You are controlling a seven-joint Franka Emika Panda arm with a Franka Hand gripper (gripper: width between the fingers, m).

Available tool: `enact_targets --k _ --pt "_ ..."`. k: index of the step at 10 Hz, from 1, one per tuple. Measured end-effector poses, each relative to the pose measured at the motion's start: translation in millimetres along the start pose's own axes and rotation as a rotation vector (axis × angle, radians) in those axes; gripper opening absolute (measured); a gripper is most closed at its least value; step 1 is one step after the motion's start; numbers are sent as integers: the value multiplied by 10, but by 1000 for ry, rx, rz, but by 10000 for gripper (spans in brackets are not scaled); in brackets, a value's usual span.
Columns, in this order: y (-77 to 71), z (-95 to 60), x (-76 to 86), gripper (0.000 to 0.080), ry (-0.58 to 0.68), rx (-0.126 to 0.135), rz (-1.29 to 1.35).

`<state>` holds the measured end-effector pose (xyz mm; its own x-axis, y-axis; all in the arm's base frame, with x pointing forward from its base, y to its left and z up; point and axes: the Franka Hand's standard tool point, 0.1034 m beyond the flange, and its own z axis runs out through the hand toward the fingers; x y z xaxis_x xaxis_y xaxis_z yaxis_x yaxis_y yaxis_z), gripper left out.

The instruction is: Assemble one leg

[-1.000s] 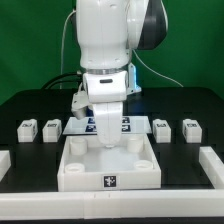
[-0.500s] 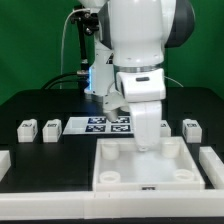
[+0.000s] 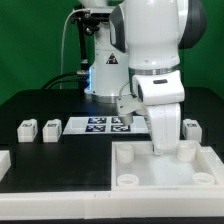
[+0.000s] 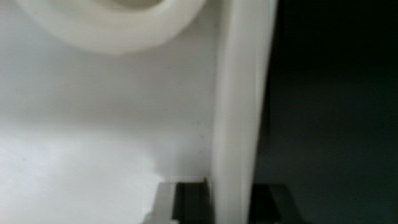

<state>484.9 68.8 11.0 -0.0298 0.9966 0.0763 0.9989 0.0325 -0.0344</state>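
My gripper (image 3: 165, 140) is shut on the far wall of the large white square tray part (image 3: 165, 178), which has round corner sockets and lies at the exterior view's right front. In the wrist view the tray's thin wall (image 4: 240, 100) runs between my two dark fingers (image 4: 192, 206), and my gripper (image 4: 222, 205) clamps it. A round socket (image 4: 125, 25) shows beside the wall. Two small white legs (image 3: 27, 128) (image 3: 51, 128) sit at the exterior view's left. One more leg (image 3: 190, 127) sits at the right, behind the tray. A fourth leg is hidden behind my arm.
The marker board (image 3: 105, 124) lies on the black table behind the tray. A white block (image 3: 5, 160) sits at the exterior view's left front edge. The robot base (image 3: 105, 70) stands at the back.
My gripper has dragged the tray part toward the exterior view's right, from the front middle to the right front. The legs and the marker board have not moved.
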Motion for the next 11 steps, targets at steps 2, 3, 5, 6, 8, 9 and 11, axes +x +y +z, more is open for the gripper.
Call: enact_targets --k 2,3,5,6,8,9,11 --pt "-4 3 -11 65 0 1 3" --pt "-6 5 -13 65 0 2 3" --pt "-9 8 -17 235 0 2 4" --pt "-10 9 -18 445 0 3 4" --pt "-11 10 -21 625 0 3 4" --pt "-12 11 -21 625 0 3 4" --pt "-13 12 -23 645 0 3 5"
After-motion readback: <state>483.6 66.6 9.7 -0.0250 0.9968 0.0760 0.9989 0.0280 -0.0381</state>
